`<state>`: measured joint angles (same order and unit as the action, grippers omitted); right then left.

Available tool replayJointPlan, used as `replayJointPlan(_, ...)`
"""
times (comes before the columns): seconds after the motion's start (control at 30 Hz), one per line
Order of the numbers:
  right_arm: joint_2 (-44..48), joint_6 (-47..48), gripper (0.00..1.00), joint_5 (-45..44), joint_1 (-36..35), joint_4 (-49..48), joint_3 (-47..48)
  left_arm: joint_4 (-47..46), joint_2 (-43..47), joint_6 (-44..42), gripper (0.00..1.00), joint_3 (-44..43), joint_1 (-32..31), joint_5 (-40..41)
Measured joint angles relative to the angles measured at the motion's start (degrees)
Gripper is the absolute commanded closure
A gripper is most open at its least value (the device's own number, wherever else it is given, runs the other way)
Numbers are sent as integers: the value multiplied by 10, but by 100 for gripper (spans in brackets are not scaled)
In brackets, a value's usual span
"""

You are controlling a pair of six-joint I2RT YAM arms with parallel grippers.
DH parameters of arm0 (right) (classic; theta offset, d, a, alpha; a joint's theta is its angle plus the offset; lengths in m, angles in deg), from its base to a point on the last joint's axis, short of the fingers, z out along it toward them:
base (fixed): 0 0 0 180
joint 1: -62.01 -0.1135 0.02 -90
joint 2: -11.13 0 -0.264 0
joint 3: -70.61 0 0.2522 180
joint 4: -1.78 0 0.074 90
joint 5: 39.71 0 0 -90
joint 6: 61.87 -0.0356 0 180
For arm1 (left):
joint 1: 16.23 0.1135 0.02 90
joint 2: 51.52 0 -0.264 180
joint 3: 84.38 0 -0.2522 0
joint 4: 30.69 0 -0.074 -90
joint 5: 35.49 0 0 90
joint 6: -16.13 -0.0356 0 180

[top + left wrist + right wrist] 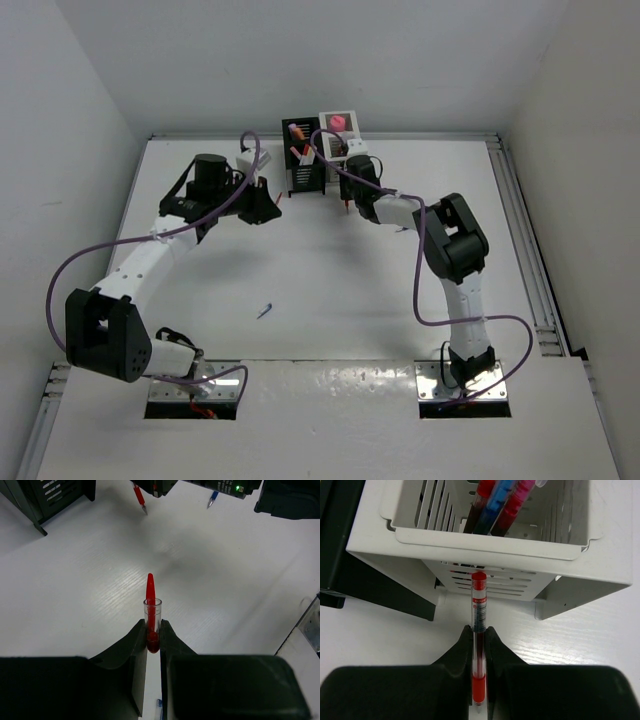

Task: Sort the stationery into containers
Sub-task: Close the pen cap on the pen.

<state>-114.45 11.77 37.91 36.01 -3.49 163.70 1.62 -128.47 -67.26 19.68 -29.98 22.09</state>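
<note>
Two pens are held, one per gripper. The right gripper is clamped on a clear red pen, whose small red label carries white print too fine to be read. Just ahead of its fingertips the white container is seen, with red, blue and pink pens stood inside; the black container lies to its left. The left gripper is closed on a red-tipped pen, and the black container is seen well ahead of it, to the left. A blue pen is left on the table behind both grippers.
</note>
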Motion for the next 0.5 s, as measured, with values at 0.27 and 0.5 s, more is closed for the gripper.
replayJointPlan(0.27,86,-34,100,27,1,69,-48,2,4,-2,100,-2,1,-19)
replayJointPlan(0.5,326,-90,100,163,28,135,-42,-2,78,-45,100,17,10,-162)
